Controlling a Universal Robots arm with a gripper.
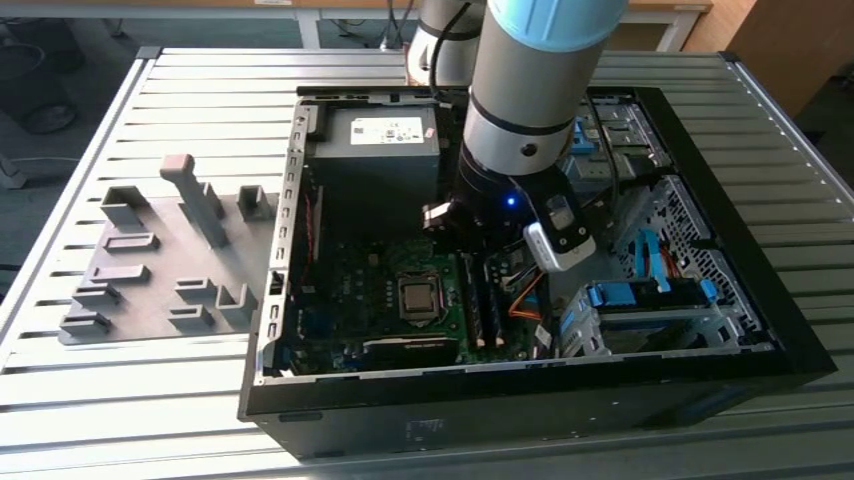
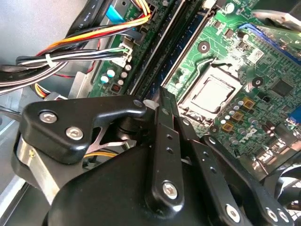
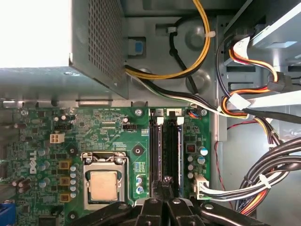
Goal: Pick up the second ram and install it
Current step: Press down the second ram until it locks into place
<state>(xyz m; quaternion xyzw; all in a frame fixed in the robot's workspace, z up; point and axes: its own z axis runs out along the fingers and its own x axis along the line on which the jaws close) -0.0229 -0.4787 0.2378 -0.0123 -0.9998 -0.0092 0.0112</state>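
The black metal computer case (image 1: 534, 405) lies open on a ribbed, slatted metal table (image 1: 200, 90). Inside, along its near wall, the green motherboard (image 3: 108, 127) is studded with small capacitors and carries a square, silvery processor (image 3: 103, 184) in a steel frame.

Just beside the processor, towards the case's drive-bay side, run the long memory slots. There the second ram (image 3: 172, 150) appears to stand edge-up in its slot, a thin dark strip. How deep it sits is hard to make out.

The gripper (image 3: 164, 181) is directly over the far end of that strip. Its matte black, bolted fingers (image 2: 162, 122) are clenched, tips drawn together with hardly a slit between them (anything thin pinched there would be hidden by the linkage). Whether the tips touch the stick I cannot tell.

Bundled cables (image 3: 263, 169) in yellow, orange, black and white loop past the slots. Farther back sits the perforated grey power supply (image 1: 380, 135). Towards the table's edge at the exterior view's left, grey plastic holder blocks (image 1: 147, 270) stand on their plate.
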